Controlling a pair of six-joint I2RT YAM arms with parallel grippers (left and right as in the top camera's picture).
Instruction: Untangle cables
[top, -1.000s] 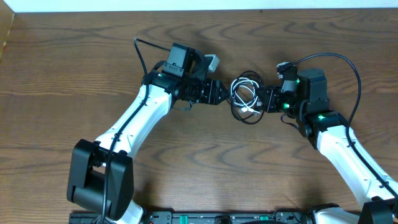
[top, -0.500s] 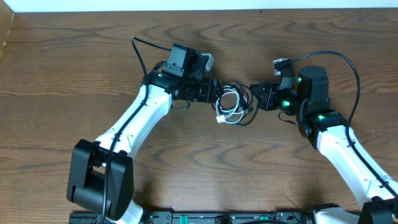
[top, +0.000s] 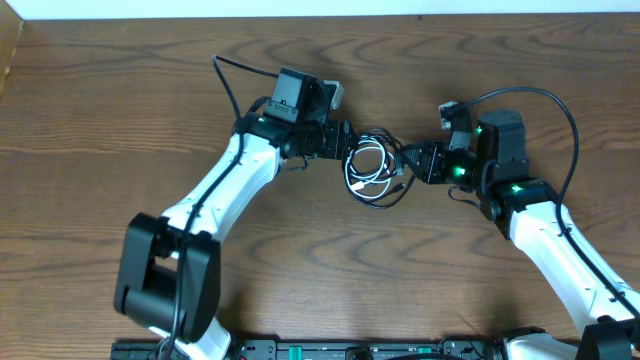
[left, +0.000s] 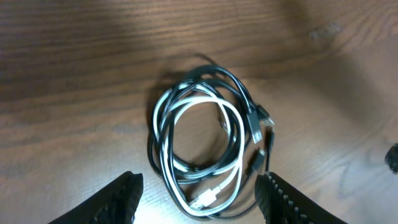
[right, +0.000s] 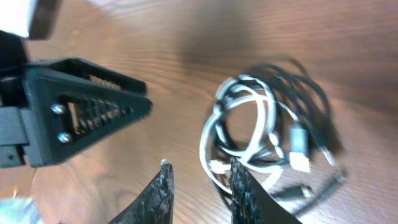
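Here the cables (left: 198, 134) lie as one flat coil on the worktop (top: 90, 200). The white cable (left: 238, 146) is wound through the loops of the black cable (left: 230, 78). The white plug (left: 204, 200) lies at the coil's near edge in the left wrist view, and the black plugs (left: 258, 121) sit on its right side.

The step in hand looks like taking a separate hold on each cable so the two can be drawn apart. To do it well, each claw should pinch a single strand close to a free end, not a bunch of loops. White would go to one side and black to the other. The pull should be slow, outward and low over the wood, so the turns slide through one another instead of cinching into a knot.

The coil sits between the two arms. The left claw (left: 198, 180) has its fingers wide apart, straddling the near end of the coil with the white plug between them. It touches nothing that I can see. The right claw (right: 199, 180) comes from the opposite side with its fingers only slightly parted and bare wood showing in the gap. The coil's edge lies just beyond its tips, not clamped.
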